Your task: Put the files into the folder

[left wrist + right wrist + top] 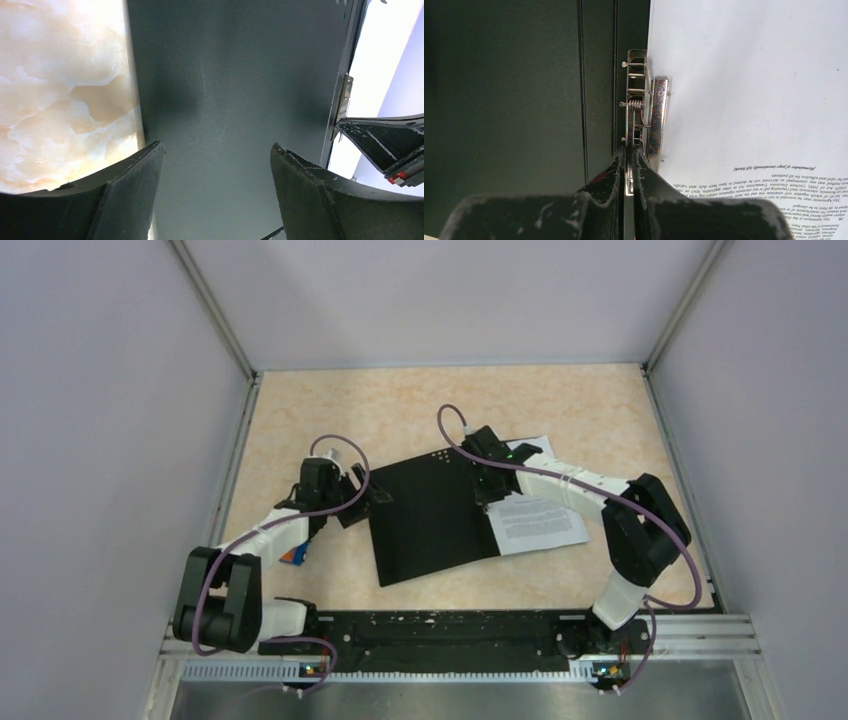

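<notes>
The table is pale and looks like marble. In the middle of it lies the folder, opened flat with its black inside facing up. The files are white sheets with black print. They lie just to the right of the black part, with their left edge up against the spine. It is hard to tell if that edge is tucked under the clip or only lies beside it.

The left arm reaches in from the left side. The left gripper hangs over the left edge of the folder. Its two fingers are spread wide and nothing is between them. Under it you see the black cover, with the table just beside it.

The right arm bends in from the right, over the files. The right gripper is at the spine. Its fingers are pinched tight together on a thin part of the metal clip. The clip is shiny and has a small spring. It sits between the black cover and the white paper.

A small orange and blue thing lies on the table under the left arm, well apart from the files.
</notes>
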`<state>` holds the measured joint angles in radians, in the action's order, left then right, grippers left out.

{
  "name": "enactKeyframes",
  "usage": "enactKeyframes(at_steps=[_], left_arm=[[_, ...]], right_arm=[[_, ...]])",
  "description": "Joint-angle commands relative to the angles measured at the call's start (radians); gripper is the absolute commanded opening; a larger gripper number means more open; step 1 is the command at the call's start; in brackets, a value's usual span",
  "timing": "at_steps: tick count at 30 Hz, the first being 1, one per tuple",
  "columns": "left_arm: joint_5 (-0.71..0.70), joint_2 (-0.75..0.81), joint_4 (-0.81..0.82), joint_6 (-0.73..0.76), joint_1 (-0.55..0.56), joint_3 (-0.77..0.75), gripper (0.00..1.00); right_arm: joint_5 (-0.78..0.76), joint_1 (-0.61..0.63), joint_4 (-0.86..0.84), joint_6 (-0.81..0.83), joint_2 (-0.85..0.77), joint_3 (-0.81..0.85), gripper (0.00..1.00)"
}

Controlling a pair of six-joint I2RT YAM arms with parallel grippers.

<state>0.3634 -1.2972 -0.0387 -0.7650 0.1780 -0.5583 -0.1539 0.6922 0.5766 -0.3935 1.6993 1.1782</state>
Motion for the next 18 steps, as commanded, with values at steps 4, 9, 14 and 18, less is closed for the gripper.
enactKeyframes(at_steps=[4, 9, 14, 18], left_arm=[[-0.048, 0.026, -0.034, 0.008, -0.007, -0.011, 0.82], [-0.053, 0.031, -0.025, -0.004, -0.009, 0.005, 0.82], [0.006, 0.001, 0.028, -0.007, -0.009, 0.015, 0.82], [0.051, -0.026, 0.125, -0.044, -0.009, 0.038, 0.82]], right_arm=[[0.014, -0.039, -0.012, 0.012, -0.090, 0.047, 0.00], [0.016, -0.052, -0.004, 0.018, -0.107, 0.052, 0.00], [0.022, -0.055, 0.002, 0.019, -0.113, 0.062, 0.00], [0.027, -0.062, 0.003, 0.020, -0.118, 0.068, 0.00]])
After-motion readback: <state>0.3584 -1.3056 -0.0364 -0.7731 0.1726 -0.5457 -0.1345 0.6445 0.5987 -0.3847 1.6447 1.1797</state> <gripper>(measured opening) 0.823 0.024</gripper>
